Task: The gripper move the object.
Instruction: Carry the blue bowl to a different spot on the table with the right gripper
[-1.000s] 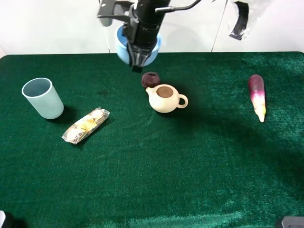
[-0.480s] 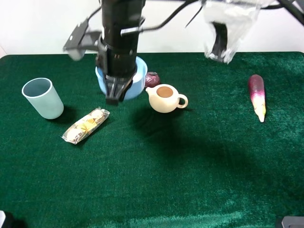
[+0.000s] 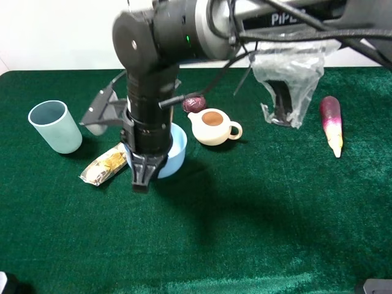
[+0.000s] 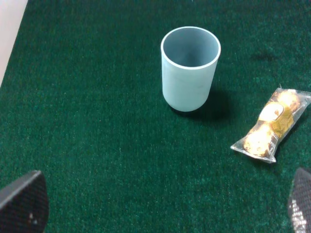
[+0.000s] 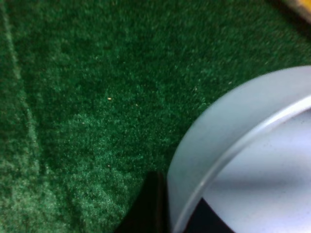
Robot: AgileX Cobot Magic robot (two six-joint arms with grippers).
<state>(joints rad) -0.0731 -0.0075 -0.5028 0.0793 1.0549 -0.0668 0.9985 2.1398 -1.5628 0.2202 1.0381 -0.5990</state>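
Note:
The light blue bowl (image 3: 177,150) hangs tilted just above the green cloth, between the snack packet and the teapot. My right gripper (image 3: 141,179), a black claw on a bulky black arm reaching in from the back, is shut on the bowl's rim. The right wrist view shows that rim and pale inside (image 5: 243,145) close up, with one black finger (image 5: 148,204) against its outer wall. My left gripper (image 4: 160,213) stands open high over the cloth on the left side, nothing between its fingers.
A tall pale blue-grey cup (image 3: 55,127) (image 4: 189,68) stands at the left. A clear packet of gold sweets (image 3: 103,166) (image 4: 269,127) lies beside the bowl. A cream teapot (image 3: 213,127), a small round dark red thing (image 3: 195,103) and a purple-white vegetable (image 3: 331,125) lie to the right.
The right arm has carried the bowl from the back edge of the table forward and down, to just beside the sweets packet. The other things have not moved.

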